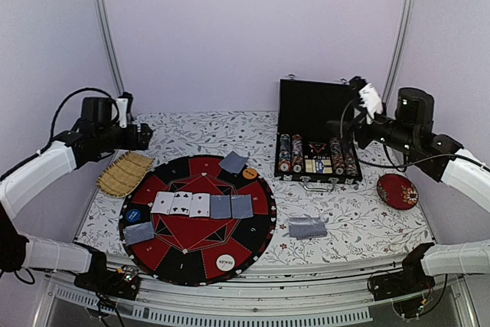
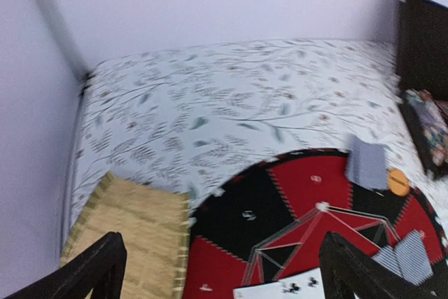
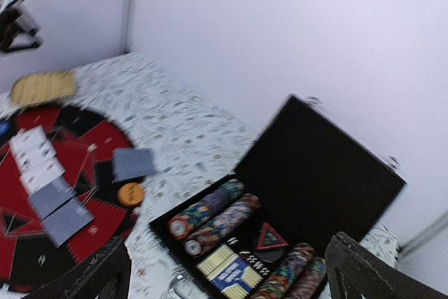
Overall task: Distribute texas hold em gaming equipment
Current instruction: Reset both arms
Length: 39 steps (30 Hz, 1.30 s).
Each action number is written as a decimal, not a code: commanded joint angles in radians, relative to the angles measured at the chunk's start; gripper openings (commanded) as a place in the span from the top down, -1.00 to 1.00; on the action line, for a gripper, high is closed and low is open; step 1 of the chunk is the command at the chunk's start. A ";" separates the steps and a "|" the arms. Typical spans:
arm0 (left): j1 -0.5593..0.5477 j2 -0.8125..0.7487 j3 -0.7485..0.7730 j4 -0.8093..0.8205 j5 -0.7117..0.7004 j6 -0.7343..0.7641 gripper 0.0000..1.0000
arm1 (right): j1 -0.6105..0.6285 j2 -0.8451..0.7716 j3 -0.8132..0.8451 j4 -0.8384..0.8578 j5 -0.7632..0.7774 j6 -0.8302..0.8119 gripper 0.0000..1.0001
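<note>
A round red-and-black poker mat [image 1: 178, 188] holds a row of cards [image 1: 201, 204], three face up and two face down. More face-down cards lie at the mat's far edge [image 1: 233, 161] and left edge [image 1: 138, 233]. An orange disc [image 1: 250, 173], a blue disc [image 1: 134, 214] and the white DEALER disc [image 1: 225, 263] also sit on it. A face-down deck [image 1: 307, 227] lies on the tablecloth to its right. My left gripper [image 1: 144, 137] [image 2: 222, 243] hangs open and empty above the mat's left side. My right gripper [image 1: 343, 126] [image 3: 231, 243] is open and empty above the case.
An open black case [image 1: 318, 105] with rows of chips [image 1: 291, 152] and a boxed deck stands at the back right. A woven straw mat [image 1: 125, 173] lies left of the poker mat. A red pouch [image 1: 397, 191] sits at the right edge.
</note>
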 commanded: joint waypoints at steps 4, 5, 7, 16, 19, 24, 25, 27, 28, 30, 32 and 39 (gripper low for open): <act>0.176 -0.131 -0.346 0.469 -0.361 -0.121 -0.97 | -0.467 -0.080 -0.305 0.475 0.009 0.458 -0.98; 0.185 -0.145 -0.386 0.522 -0.390 -0.125 -0.97 | -0.511 -0.088 -0.361 0.535 0.025 0.489 -0.98; 0.190 -0.171 -0.480 0.656 -0.426 -0.115 -0.97 | -0.561 -0.098 -0.471 0.662 0.069 0.529 -0.98; 0.194 -0.118 -0.757 1.179 -0.366 0.031 -0.97 | -0.575 0.078 -0.737 1.127 0.195 0.402 -0.98; 0.198 -0.018 -0.779 1.310 -0.329 0.064 -0.97 | -0.584 0.216 -0.795 1.349 0.182 0.364 -0.98; 0.208 0.122 -0.813 1.561 -0.267 0.115 -0.97 | -0.587 0.473 -0.806 1.634 0.076 0.358 -0.98; 0.222 0.131 -0.801 1.551 -0.240 0.107 -0.97 | -0.588 0.495 -0.791 1.643 0.057 0.358 -0.98; 0.230 0.152 -0.783 1.546 -0.198 0.098 -0.97 | -0.587 0.485 -0.735 1.520 0.026 0.328 -0.98; 0.231 0.166 -0.786 1.573 -0.168 0.084 -0.97 | -0.587 0.494 -0.707 1.480 0.017 0.319 -0.98; 0.230 0.265 -0.856 1.790 -0.102 0.099 -0.97 | -0.587 0.492 -0.686 1.428 -0.009 0.309 -0.98; 0.230 0.428 -0.905 2.075 -0.095 0.128 -0.97 | -0.587 0.493 -0.688 1.434 -0.013 0.303 -0.98; 0.230 0.387 -0.850 1.916 -0.133 0.106 -0.97 | -0.587 0.492 -0.689 1.437 -0.011 0.303 -0.98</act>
